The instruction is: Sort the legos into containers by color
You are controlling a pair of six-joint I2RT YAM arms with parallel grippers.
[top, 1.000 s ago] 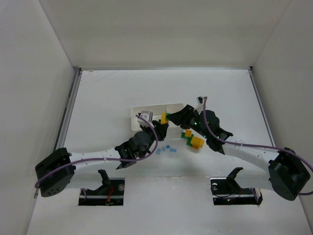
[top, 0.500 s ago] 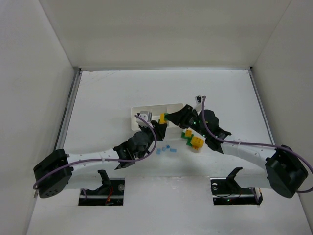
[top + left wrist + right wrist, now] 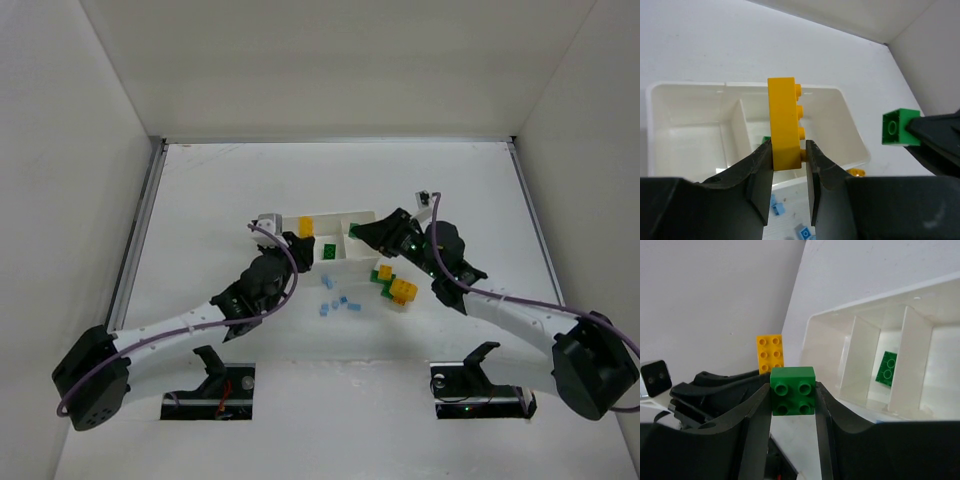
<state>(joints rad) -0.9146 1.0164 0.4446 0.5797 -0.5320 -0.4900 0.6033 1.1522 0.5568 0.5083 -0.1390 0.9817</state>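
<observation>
My left gripper (image 3: 303,236) is shut on a yellow brick (image 3: 306,226) and holds it upright above the white tray (image 3: 330,216), over its left part. In the left wrist view the brick (image 3: 786,122) stands between the fingers (image 3: 759,170), with the tray's compartments behind. My right gripper (image 3: 357,232) is shut on a green brick (image 3: 351,231) at the tray's right end; the right wrist view shows it (image 3: 793,390) with its studs facing the camera. One green brick (image 3: 328,250) lies in the middle compartment and also shows in the right wrist view (image 3: 887,369).
Green and yellow bricks (image 3: 395,283) lie loose just right of the tray's front. Several light blue bricks (image 3: 340,304) lie scattered in front of the tray and also show in the left wrist view (image 3: 776,207). White walls enclose the table.
My left gripper has moved left and a little back with the yellow brick. My right gripper has drawn slightly right with the green brick. More of the tray shows.
</observation>
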